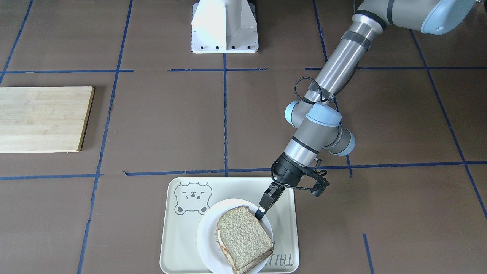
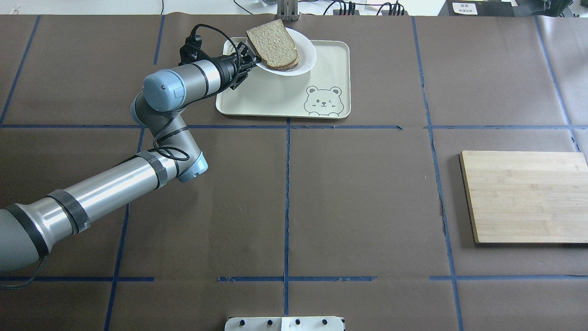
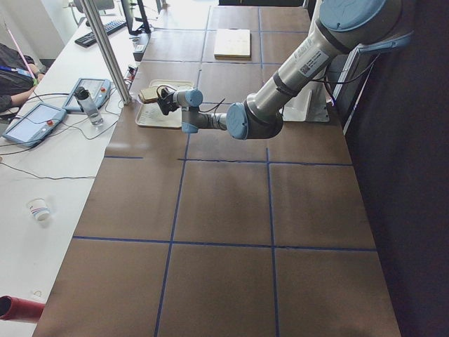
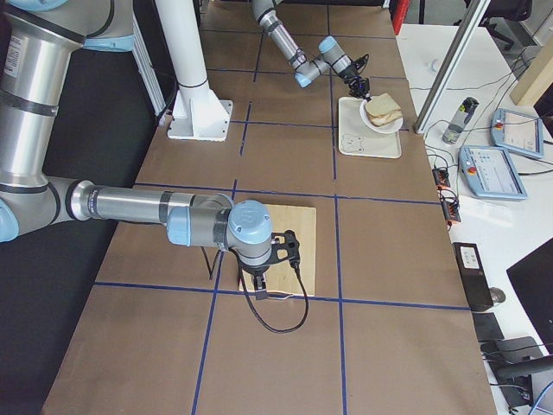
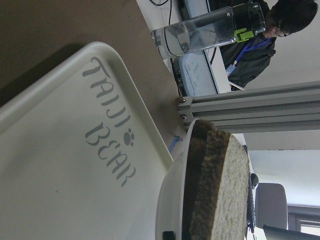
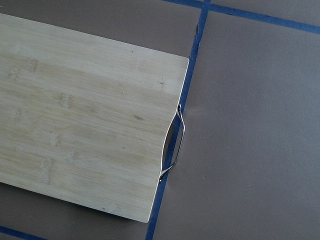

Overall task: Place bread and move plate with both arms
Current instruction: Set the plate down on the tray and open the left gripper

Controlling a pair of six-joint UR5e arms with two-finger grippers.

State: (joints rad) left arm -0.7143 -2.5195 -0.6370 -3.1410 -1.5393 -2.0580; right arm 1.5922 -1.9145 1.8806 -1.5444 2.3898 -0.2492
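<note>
The bread point(image 1: 243, 234) lies as the top slice of a stack on the white plate point(image 1: 207, 228), with another brown slice showing under it. The plate is held up above the bear tray point(image 1: 182, 247). My left gripper point(image 1: 261, 212) is shut on the plate's rim; in the overhead view point(image 2: 248, 54) the plate point(image 2: 308, 57) looks slightly tilted. The left wrist view shows the bread point(image 5: 227, 190) edge-on over the plate point(image 5: 172, 200) and tray point(image 5: 75, 150). My right gripper point(image 4: 263, 281) hovers over the cutting board's near edge; I cannot tell if it is open or shut.
A bamboo cutting board point(image 2: 528, 195) with a metal handle point(image 6: 172, 142) lies on the robot's right side of the table. The white pedestal point(image 1: 224, 26) stands at the robot's edge. A water bottle point(image 5: 210, 30) and metal post stand just beyond the tray.
</note>
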